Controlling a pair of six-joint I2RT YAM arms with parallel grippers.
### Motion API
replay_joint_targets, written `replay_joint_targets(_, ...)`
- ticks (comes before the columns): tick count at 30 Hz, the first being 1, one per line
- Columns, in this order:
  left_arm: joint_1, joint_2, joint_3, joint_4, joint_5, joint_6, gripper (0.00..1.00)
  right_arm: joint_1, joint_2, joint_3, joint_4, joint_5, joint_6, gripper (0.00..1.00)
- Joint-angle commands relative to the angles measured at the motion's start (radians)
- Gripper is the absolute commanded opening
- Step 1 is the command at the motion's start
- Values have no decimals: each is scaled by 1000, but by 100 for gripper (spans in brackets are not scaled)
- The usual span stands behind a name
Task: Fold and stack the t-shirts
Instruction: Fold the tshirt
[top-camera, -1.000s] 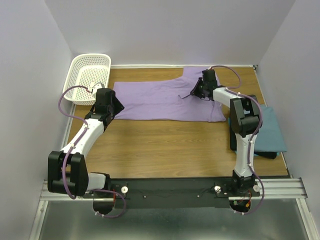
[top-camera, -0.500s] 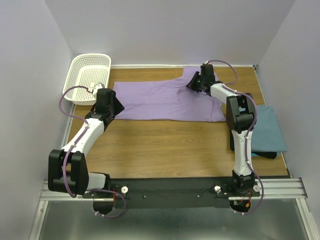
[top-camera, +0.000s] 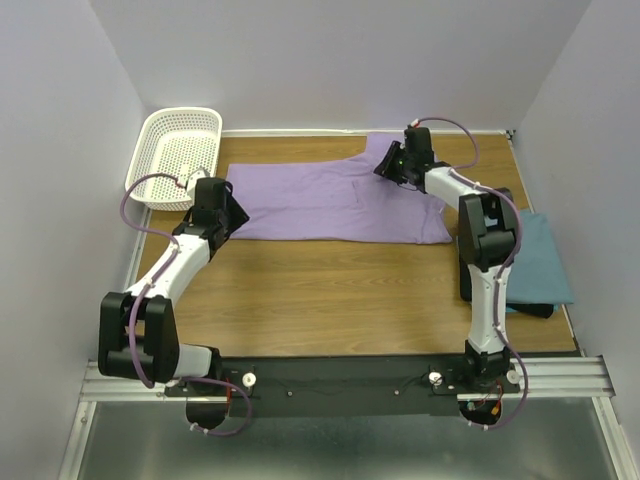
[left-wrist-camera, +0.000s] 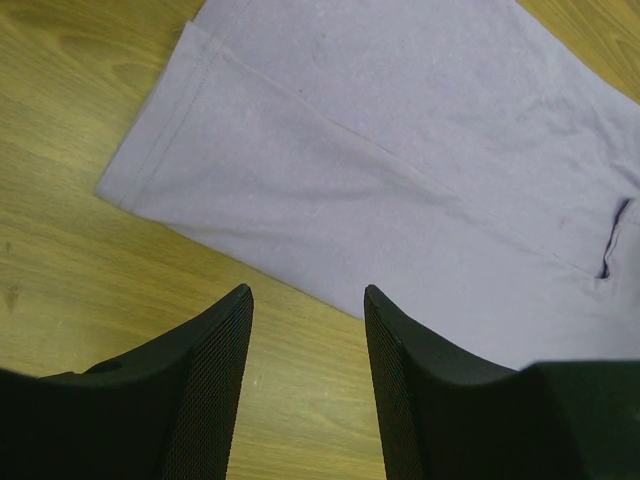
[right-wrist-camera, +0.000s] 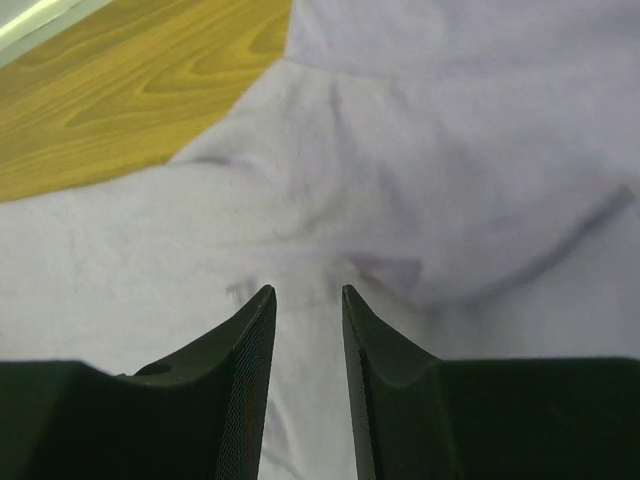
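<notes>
Teal cloth comes first: the teal t-shirt (top-camera: 545, 262) lies flat at the table's (top-camera: 330, 285) right edge, beside your right arm. Farther in, your left gripper (left-wrist-camera: 305, 295) hangs released over the near-left hem of the lavender t-shirt (top-camera: 320, 200) (nothing between its fingers), which is spread across the far half. Your right gripper (right-wrist-camera: 305, 292) hovers over its far-right part, fingers narrowly parted and empty. The white basket (top-camera: 180, 150) sits far left.

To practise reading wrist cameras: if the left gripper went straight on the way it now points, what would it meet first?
Probably the near edge of the lavender t-shirt, flat on the table just beyond the open left gripper; depth is unclear, so bare wood might come first.
</notes>
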Motion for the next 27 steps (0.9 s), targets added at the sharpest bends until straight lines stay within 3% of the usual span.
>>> replay_joint_targets(1,22,10,-18,-15,-12,-33,56,-13,-183,-142,-5,113,-2,40)
replay_joint_targets(9,93,30,-64,-20,-141,-142,56,-16,-507,-544,-48,132,92,40)
replay_joint_targets(15,110,91,-81,61,-147,-231,56,-18,-720,-780,-89,122,107,40)
replay_joint_targets(19,110,155,-78,123,-163,-267,55,-18,-810,-886,-106,129,111,41)
replay_joint_targets(27,116,278,-40,132,-197,-299,55,-16,-875,-940,-146,176,120,47)
